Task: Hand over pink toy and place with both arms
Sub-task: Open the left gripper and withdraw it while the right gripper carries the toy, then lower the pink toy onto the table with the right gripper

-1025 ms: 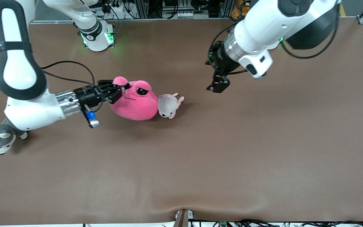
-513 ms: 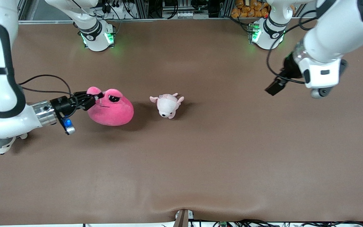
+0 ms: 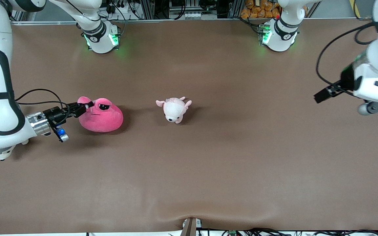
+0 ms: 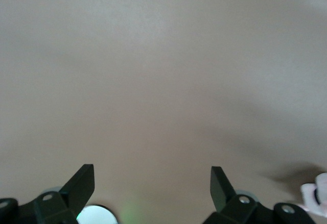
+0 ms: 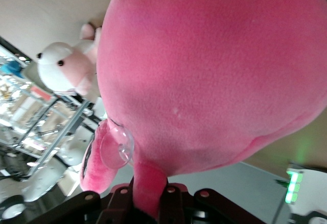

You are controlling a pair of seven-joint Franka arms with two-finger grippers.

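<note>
- The pink toy (image 3: 102, 114) is at the right arm's end of the table, well apart from the pale pink-and-white plush animal (image 3: 174, 109) that lies near the middle; its shadow sits close beneath it, so we judge it to be at or just above the table (image 3: 208, 170), though we cannot tell whether it touches.
- We see the right gripper (image 3: 83, 107) clamped tight on one of the toy's eye bumps; in the right wrist view the pink plush (image 5: 214, 71) fills the frame and a pinch of it runs down between the fingers (image 5: 171, 196). Gripping a bump rather than the round body gives narrow jaws something they can close on.
- The toy hangs sideways from that single pinch, so we judge the hold to be soft and liable to slip if swung.
- The left gripper (image 3: 323, 95) is up over the left arm's end of the table, far from the toy, jaws spread wide and holding nothing; its wrist view shows only bare table between the two fingertips (image 4: 82, 180). It is still drawing back toward its own end of the table.
- A grey-and-white plush (image 3: 0, 152) peeks out under the right arm, untouched.
</note>
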